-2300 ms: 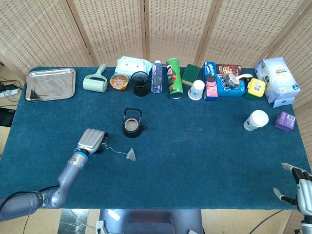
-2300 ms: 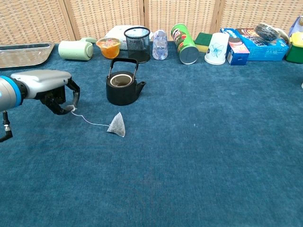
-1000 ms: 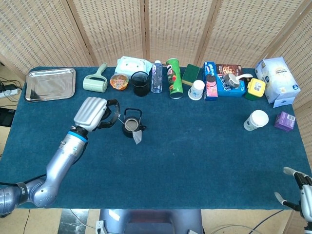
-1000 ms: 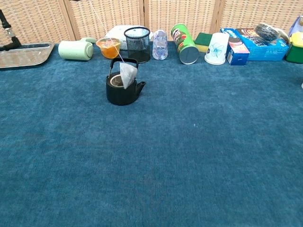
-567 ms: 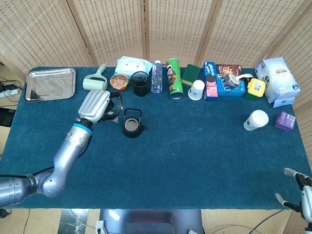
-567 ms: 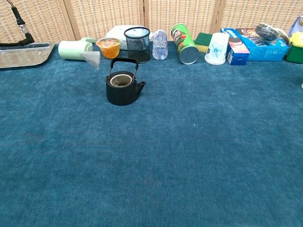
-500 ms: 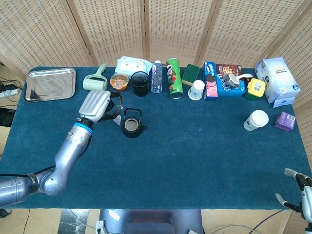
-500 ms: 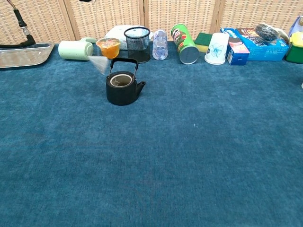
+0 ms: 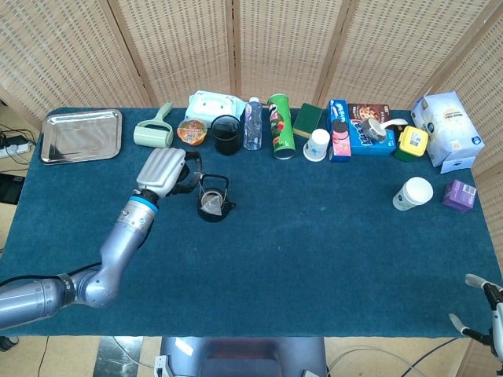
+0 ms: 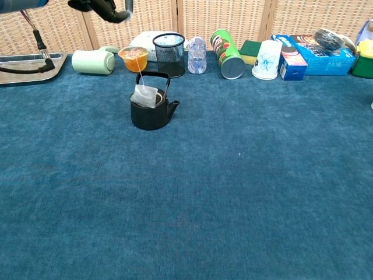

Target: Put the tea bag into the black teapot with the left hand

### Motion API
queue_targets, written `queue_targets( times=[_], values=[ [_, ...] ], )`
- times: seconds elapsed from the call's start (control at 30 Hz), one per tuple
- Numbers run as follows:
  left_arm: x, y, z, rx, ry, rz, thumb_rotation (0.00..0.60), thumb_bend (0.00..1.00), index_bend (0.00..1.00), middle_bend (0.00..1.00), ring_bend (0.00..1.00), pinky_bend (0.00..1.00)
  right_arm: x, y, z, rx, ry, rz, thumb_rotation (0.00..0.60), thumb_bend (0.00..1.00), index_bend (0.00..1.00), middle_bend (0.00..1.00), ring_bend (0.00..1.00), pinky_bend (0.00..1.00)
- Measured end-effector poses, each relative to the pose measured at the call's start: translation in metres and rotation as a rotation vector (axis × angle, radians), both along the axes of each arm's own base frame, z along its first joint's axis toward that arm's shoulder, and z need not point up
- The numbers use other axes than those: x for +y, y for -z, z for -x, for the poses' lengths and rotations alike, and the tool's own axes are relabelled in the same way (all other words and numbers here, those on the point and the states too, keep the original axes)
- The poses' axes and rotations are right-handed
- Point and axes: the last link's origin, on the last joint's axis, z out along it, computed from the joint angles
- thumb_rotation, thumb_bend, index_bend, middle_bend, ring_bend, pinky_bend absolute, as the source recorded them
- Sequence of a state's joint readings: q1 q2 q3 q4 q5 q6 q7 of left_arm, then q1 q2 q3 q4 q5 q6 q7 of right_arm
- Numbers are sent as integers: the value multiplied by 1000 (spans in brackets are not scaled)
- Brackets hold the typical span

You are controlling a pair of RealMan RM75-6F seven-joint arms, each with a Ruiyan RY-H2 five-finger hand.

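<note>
Tea bag (image 10: 144, 95) hangs on its string at the mouth of the black teapot (image 10: 152, 111), and we see our left hand (image 9: 163, 172) raised just left of the pot, pinching that string. Far right, at the table edge, our right hand (image 9: 489, 317) holds nothing, fingers spread.

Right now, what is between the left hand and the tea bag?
Only the thin string: in the chest view it runs from the raised left hand down to the tea bag, which hangs at the black teapot opening. Nothing else lies there.
</note>
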State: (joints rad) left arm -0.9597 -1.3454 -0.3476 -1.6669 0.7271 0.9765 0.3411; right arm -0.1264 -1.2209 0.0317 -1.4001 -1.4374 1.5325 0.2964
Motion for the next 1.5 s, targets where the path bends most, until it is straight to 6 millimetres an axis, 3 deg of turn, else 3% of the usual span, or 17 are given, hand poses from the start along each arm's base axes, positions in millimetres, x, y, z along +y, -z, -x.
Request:
queue_targets(
  times=[0.47, 0.9, 1.5],
  values=[
    [9, 8, 8, 19, -31, 9, 600, 492, 588, 1000, 1000, 943, -1, 0, 0, 4, 6, -2, 600, 238, 236, 307, 246, 227],
    [13, 10, -1, 0, -10, -18, 600, 491, 588, 1000, 1000, 943, -2, 0, 2, 1, 18, -1, 600, 238, 236, 306, 246, 227],
    [12, 20, 1, 46, -14, 20, 600, 465, 588, 1000, 1000, 943, -2, 0, 4, -1, 25, -1, 600, 238, 236, 306, 246, 227]
  ],
)
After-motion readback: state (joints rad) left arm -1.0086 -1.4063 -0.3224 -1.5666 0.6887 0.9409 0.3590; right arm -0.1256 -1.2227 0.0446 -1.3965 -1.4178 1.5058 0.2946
